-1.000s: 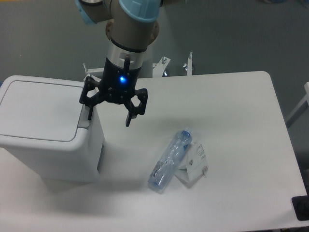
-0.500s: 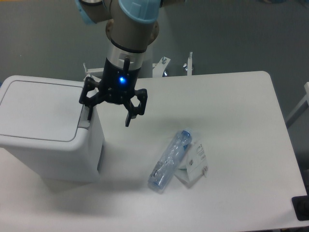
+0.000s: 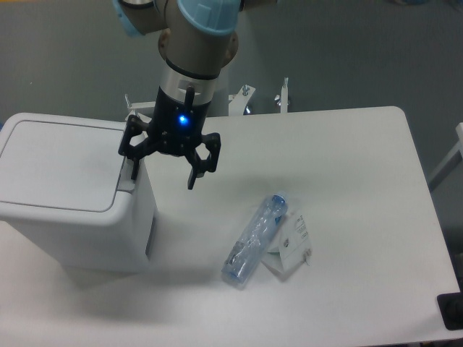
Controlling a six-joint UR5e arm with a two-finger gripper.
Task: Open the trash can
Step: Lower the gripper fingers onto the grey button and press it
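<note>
We are seeing the tool [image 3: 163, 172] hanging spread wide, one finger touching the grey tab [image 3: 127, 176] of the closed trash can [image 3: 69, 195] on the worktop [image 3: 347, 181].

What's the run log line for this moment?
gripper: open, one finger at grey push-tab | trash can: lid shut | bottle: lying on table

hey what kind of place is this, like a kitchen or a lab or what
Most likely a robotics lab or test bench, not a kitchen. A robot arm's end effector hangs over a plain white table that holds only staged props: a closed white trash can, a clear plastic bottle lying on its side and a small folded white card next to it.
</note>
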